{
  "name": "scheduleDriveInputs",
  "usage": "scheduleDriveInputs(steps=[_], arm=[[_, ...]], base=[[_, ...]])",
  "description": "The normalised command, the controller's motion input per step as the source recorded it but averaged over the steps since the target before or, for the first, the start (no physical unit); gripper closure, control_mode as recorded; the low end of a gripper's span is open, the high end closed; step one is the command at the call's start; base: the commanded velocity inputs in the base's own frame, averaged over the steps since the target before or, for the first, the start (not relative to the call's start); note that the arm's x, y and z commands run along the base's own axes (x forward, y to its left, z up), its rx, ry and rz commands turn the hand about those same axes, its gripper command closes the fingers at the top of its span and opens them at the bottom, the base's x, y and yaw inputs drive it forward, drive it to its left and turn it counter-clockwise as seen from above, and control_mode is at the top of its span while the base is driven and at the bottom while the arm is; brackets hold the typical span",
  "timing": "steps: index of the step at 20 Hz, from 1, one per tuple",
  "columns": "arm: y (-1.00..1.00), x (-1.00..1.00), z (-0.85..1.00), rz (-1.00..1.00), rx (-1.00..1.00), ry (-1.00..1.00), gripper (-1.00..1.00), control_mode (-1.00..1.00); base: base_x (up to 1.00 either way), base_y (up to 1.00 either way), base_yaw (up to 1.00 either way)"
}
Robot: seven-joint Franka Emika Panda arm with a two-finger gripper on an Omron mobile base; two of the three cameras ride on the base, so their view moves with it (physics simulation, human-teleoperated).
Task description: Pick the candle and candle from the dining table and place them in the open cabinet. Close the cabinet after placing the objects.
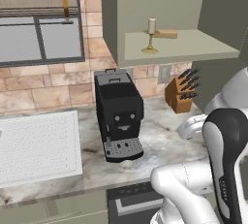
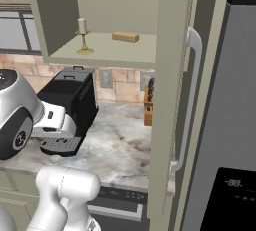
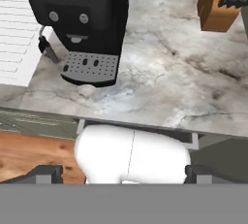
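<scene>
the gold-stemmed candle [image 1: 151, 35] stands upright on the inner shelf [image 1: 193, 46] of the open sage-green wall cabinet [image 2: 170, 75], near the shelf's front edge, with a small tan block [image 1: 166, 34] just behind and beside it. the second, stubby grey candle is not to be made out on the shelf in either base view, so i judge one candle is placed and the other is likely yet to be fetched from the dining table.

the gripper [image 3: 124, 172] looks down over the marble worktop [image 3: 184, 82] in the hand view, its fingers [image 3: 46, 173] standing as wide as they go, with nothing between them. below it are a black coffee machine [image 1: 118, 114], a wooden knife block [image 1: 181, 93] and a white ribbed sink drainer [image 1: 38, 145].

the cabinet door [image 2: 167, 125] hangs wide open, edge-on in the right base view, its long silver bar handle [image 2: 187, 100] facing out.

to do the step well: tuck the arm clear of the coffee machine and the open door before the base drives, keep the fingers spread for the next candle, and take it low on its body so it stays upright. when returning, set it beside the first candle without touching the gold holder, which looks easy to tip. leave the door until both are in.
</scene>
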Motion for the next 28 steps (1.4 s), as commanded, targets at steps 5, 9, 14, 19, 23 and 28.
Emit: scheduleDriveInputs(steps=[5,9,14,19,23,28], arm=[[0.00,-0.26,0.00,-0.06,0.03,0.07,-1.00,-1.00],[0.04,-0.04,0.00,-0.03,0.00,0.03,-1.00,-1.00],[0.00,0.00,0.00,0.00,0.00,0.00,-1.00,-1.00],[0.00,0.00,0.00,0.00,0.00,0.00,-1.00,-1.00],[0.00,0.00,0.00,0.00,0.00,0.00,-1.00,-1.00],[0.00,0.00,0.00,0.00,0.00,0.00,-1.00,1.00]], base=[[0.00,0.00,0.00],[0.00,0.00,0.00],[0.00,0.00,0.00],[0.00,0.00,0.00],[0.00,0.00,0.00],[-0.45,0.16,0.00]])
